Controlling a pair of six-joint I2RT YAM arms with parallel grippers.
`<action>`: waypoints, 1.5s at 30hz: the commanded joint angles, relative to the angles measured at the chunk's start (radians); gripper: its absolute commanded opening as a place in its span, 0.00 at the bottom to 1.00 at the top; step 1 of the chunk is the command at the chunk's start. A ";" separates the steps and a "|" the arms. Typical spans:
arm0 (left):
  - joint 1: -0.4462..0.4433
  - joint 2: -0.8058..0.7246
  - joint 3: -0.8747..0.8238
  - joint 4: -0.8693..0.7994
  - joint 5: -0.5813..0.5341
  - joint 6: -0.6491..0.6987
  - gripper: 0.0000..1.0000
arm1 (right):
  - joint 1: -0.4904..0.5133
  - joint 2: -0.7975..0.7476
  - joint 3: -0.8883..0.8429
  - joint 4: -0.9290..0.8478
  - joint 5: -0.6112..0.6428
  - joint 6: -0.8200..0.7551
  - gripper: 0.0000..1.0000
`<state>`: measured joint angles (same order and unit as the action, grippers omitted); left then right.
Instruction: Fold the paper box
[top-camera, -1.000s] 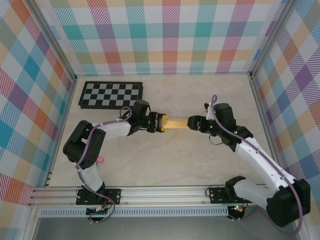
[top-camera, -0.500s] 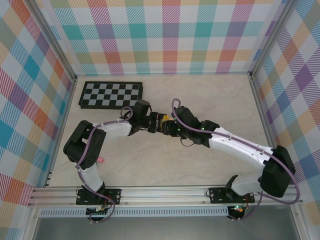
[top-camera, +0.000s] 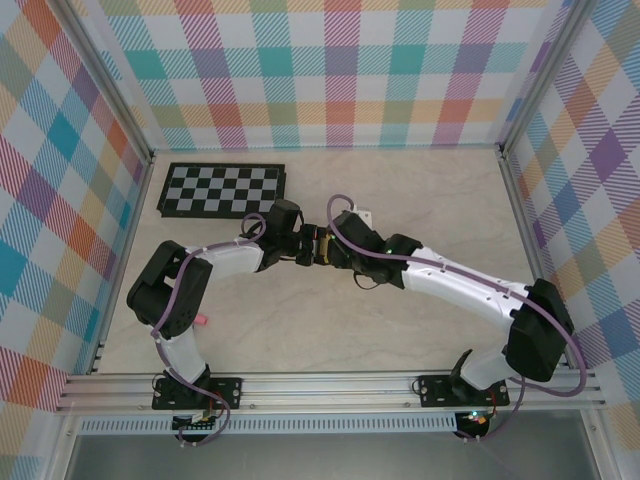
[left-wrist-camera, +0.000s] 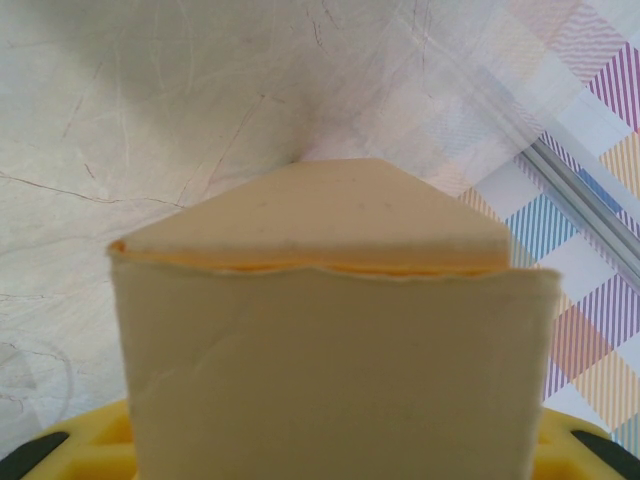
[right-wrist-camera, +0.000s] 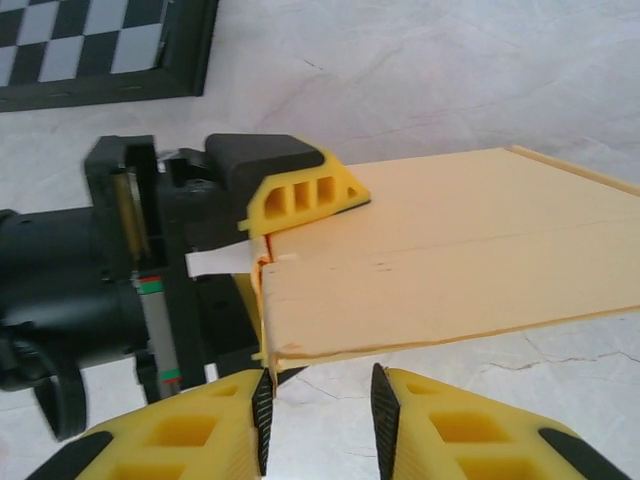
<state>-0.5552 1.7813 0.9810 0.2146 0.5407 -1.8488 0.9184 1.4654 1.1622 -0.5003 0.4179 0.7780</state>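
Observation:
The paper box (right-wrist-camera: 450, 250) is a flat yellow-orange card box held level above the table. My left gripper (right-wrist-camera: 300, 190) is shut on its left end. In the left wrist view the box (left-wrist-camera: 330, 380) fills the lower frame, a triangular flap (left-wrist-camera: 330, 210) pointing away at its far end. My right gripper (right-wrist-camera: 320, 415) sits just in front of the box's near left corner. It is open, and bare table shows between its black pads (right-wrist-camera: 382, 415). From above, the right arm (top-camera: 440, 280) covers most of the box beside the left gripper (top-camera: 318, 245).
A black-and-white checkerboard (top-camera: 222, 190) lies at the back left, also visible as the checkerboard (right-wrist-camera: 90, 45) in the right wrist view. A small pink object (top-camera: 200, 320) lies near the left arm's base. Plaid walls and a metal frame rail (left-wrist-camera: 590, 200) enclose the marbled table.
The right arm swung left along the box until its gripper reached the left gripper, and its jaws narrowed. The left arm and the box stayed put.

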 joint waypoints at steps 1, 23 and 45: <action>-0.014 0.029 -0.024 -0.080 -0.022 -0.022 0.30 | 0.006 0.021 0.007 -0.030 0.043 0.012 0.34; -0.015 0.036 -0.039 -0.046 -0.014 -0.026 0.29 | 0.006 0.040 -0.072 0.113 -0.087 0.008 0.17; -0.014 0.059 -0.066 0.019 -0.007 -0.043 0.27 | -0.085 -0.396 -0.271 0.049 -0.244 -0.216 0.43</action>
<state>-0.5583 1.8011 0.9409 0.3218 0.5484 -1.8889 0.8757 1.0916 0.8402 -0.3573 0.2214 0.6342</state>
